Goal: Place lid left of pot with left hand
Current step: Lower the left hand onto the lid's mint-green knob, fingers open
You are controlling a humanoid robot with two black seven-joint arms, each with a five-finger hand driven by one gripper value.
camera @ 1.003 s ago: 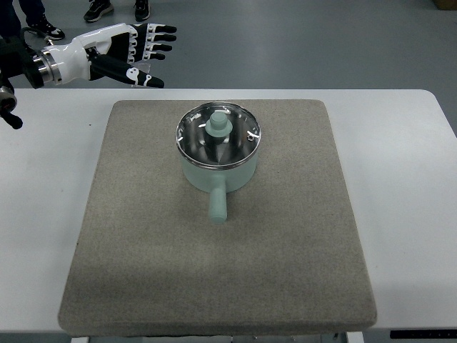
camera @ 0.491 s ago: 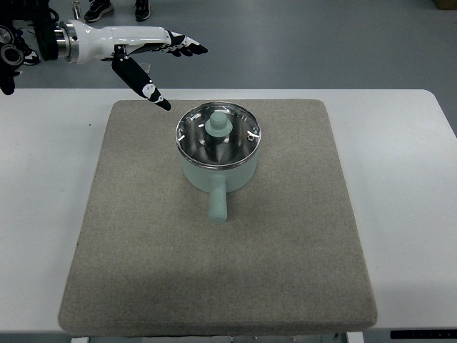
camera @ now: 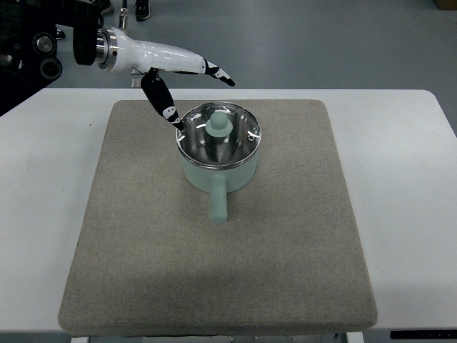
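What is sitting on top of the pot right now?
A glass lid with a pale green knob covers the pot. Through the glass only reflections show; any contents cannot be made out. The left hand hovers near the rim, holding nothing.

The pale green pot (camera: 218, 168) stands upright, its stubby handle pointing toward the near edge. The shiny glass lid (camera: 218, 136) with 1 pale green knob sits closed on the pot's rim, level and centred.
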